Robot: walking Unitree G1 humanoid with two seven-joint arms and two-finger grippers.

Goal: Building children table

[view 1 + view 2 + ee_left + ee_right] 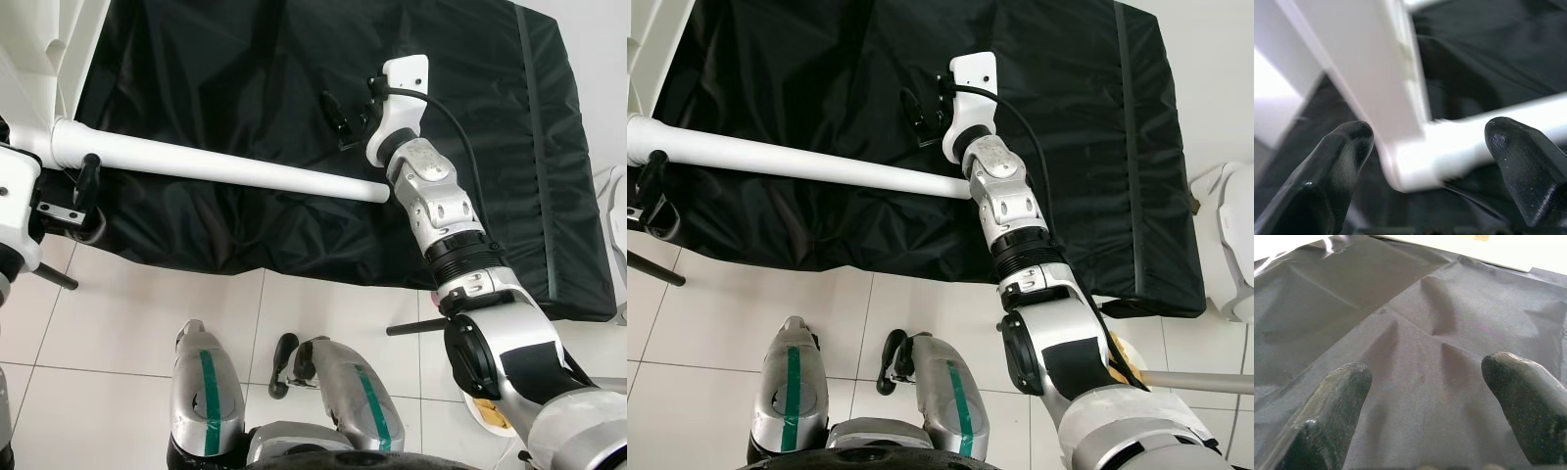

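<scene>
A long white round table leg (225,166) lies across a surface covered with a wrinkled black cloth (245,78), near its front edge – what is under the cloth I cannot tell. The leg is joined at its left end to a white flat table part (1359,73) at the left edge of this surface. Its free end (377,191) points to the right and is just beside the wrist of the right arm.

The left claw (1425,156) is released: its two black fingers (1339,161) stand apart, one on each side of the joint where the leg meets the flat part, and they do not press it.

The right claw (1422,406) is also released – its fingers (1528,406) are spread wide over the bare black cloth, close above it, and nothing is between them. In the head view this claw (338,117) is above the middle of the cloth, behind the leg.

Below, the white tiled floor (118,313) and the robot's silver legs with green stripes (206,387) are visible.
</scene>
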